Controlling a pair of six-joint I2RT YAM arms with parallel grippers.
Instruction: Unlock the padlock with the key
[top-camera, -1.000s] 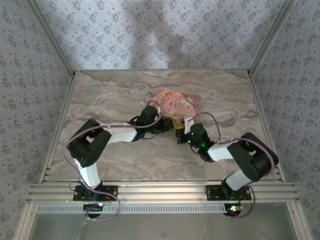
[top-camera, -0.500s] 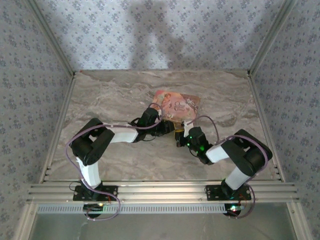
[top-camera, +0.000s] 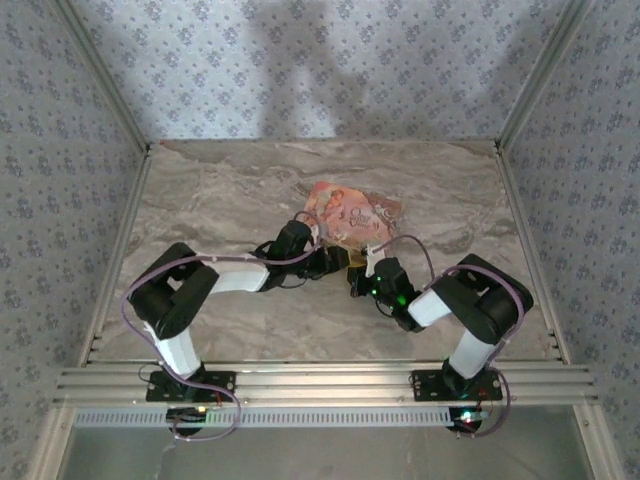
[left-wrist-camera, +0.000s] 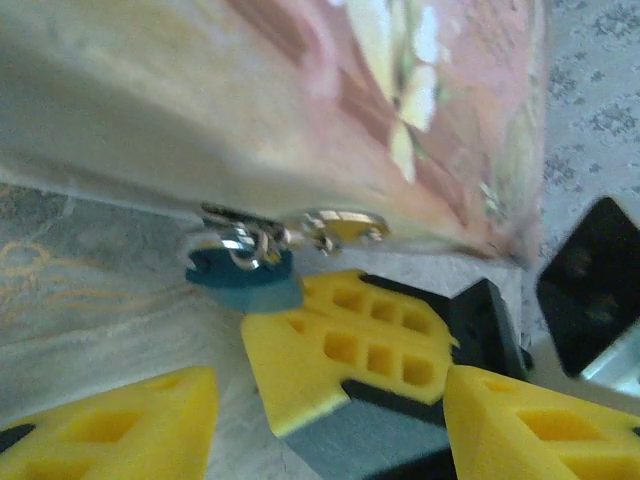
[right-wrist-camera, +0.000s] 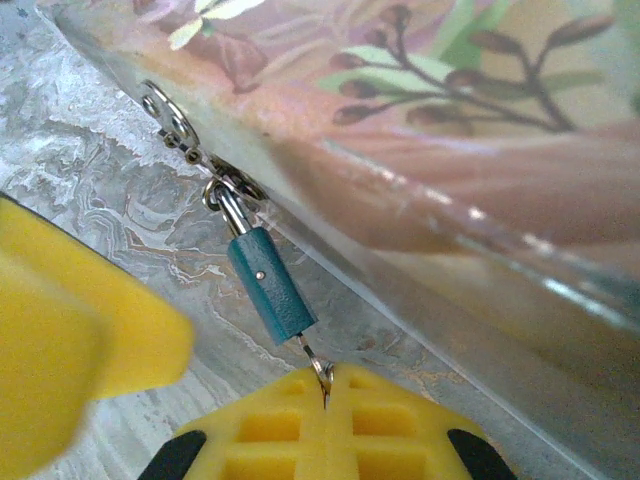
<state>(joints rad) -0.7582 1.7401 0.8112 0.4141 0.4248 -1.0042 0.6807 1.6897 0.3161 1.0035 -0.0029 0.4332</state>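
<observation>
Right wrist cam has the best look: the padlock (right-wrist-camera: 270, 285) is a little teal-blue thing hanging by its shackle from a metal loop (right-wrist-camera: 228, 188) on the edge of the pink box (right-wrist-camera: 450, 100), body slanting down across the marbled bench (right-wrist-camera: 90, 180). A thin metal bit that looks like the key (right-wrist-camera: 318, 368) pokes out of the padlock's bottom end and runs straight into the seam of the right tool (right-wrist-camera: 327, 395), whose yellow pads are pressed together around it, so closed and pinching the key as far as I can see. Left wrist cam shows the same padlock (left-wrist-camera: 245, 280) under the box edge, with the right tool's yellow tip just beside it. The left tool (left-wrist-camera: 330, 385) is wide open, one finger on each side of the right tool, gripping nothing. From the top cam both tools meet at the near edge of the box (top-camera: 350, 210), mid-bench.
</observation>
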